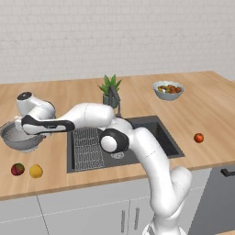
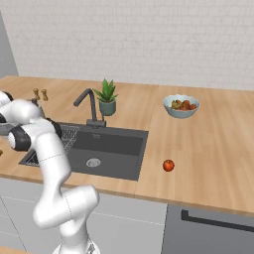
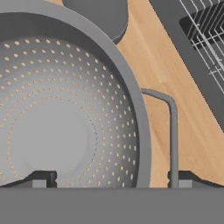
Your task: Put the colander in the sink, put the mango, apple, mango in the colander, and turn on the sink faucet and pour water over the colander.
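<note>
The pincer [image 3: 109,179] is spread wide, one tip inside the colander [image 1: 18,137] and one outside its rim by the side handle — apparently not yet closed on it. The colander sits on the counter [image 1: 55,176], beside the sink [image 1: 156,137] beyond the pincer. Nothing is done: fruit [image 1: 26,170] unloaded, sink faucet [image 2: 88,105] untouched.

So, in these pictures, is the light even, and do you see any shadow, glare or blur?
Left base view: soft even light, the round grey perforated metal colander casts a faint shadow on the counter, edges slightly soft. Right base view: same flat light, no glare on the dark grey rectangular sink. Hand view: sharp, the colander's wall is shaded darker at the top; the gripper's tips straddle its rim.
</note>
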